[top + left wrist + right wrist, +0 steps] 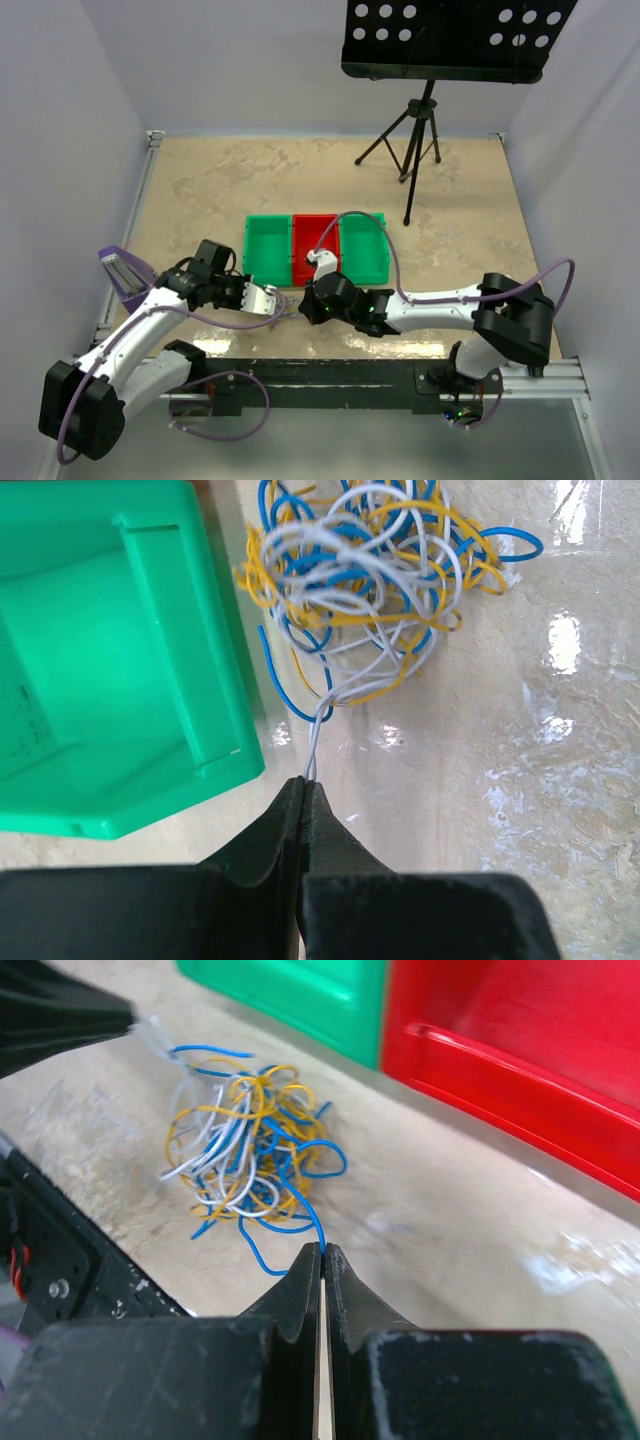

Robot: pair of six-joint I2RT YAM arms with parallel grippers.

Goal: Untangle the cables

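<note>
Tabletop (pixel 200 190): three bins (pixel 268 250), one cable tangle (pixel 360 580).

I find no word, number, brand or sign that I can read in any of my three views. The nearest thing to lettering is a patch of faint dark specks on the inner wall of the green bin (pixel 100 680), low on its left side in my left wrist view. It is too small and too blurred for me to tell whether it is print or only dirt.
</note>
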